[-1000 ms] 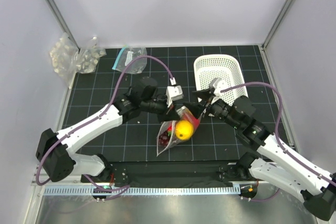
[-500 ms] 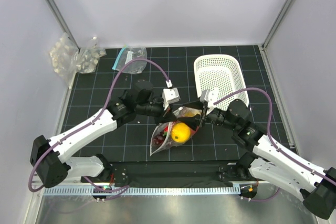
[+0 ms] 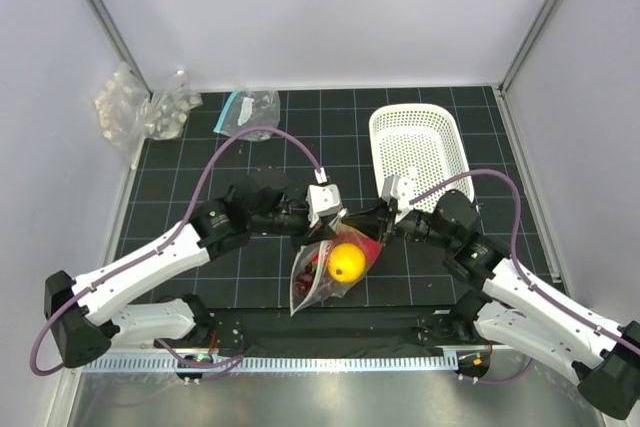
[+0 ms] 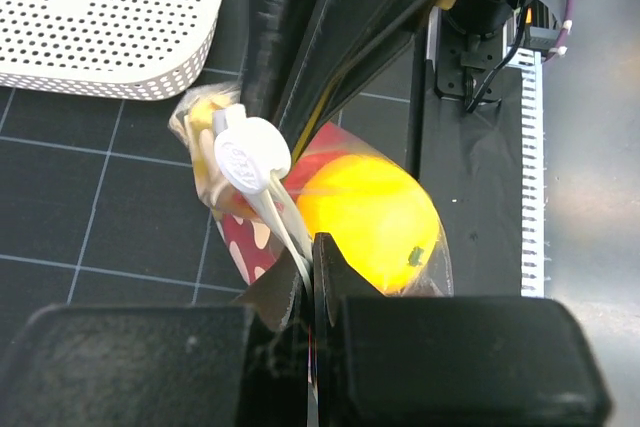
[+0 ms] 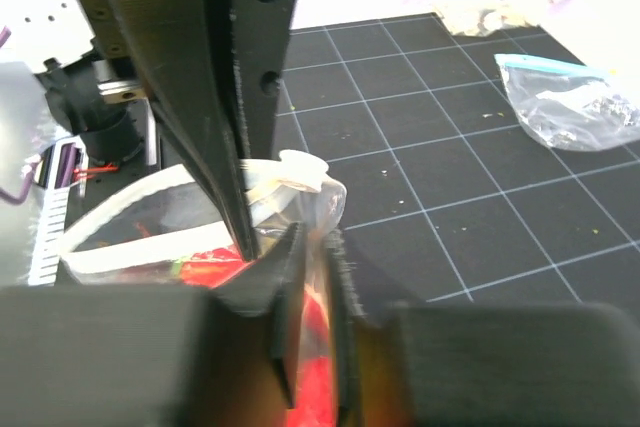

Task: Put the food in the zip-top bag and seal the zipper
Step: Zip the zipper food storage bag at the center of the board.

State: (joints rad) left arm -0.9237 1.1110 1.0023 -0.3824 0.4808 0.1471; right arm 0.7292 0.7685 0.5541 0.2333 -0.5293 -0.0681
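Note:
The zip-top bag (image 3: 312,285) hangs between my two grippers above the mat, with the food inside. A round yellow fruit (image 3: 347,262) fills its right side, and red food (image 3: 318,255) shows beside it. In the left wrist view my left gripper (image 4: 308,259) is shut on the pale mouth rim, just below a white round tab (image 4: 245,154) and next to the yellow fruit (image 4: 365,212). My right gripper (image 5: 316,238) pinches the bag's clear film at the same end of the mouth, with red food (image 5: 210,269) behind it. The zipper is open.
A white perforated basket (image 3: 415,147) stands at the back right. A clear bag with a teal strip (image 3: 245,107) lies at the back left, beside bumpy clear packs (image 3: 135,112) in the corner. The arm bases sit along the near edge.
Both grippers and the bag have shifted toward the near edge. The right gripper's fingers have come together on the bag's film. The left gripper has kept its hold.

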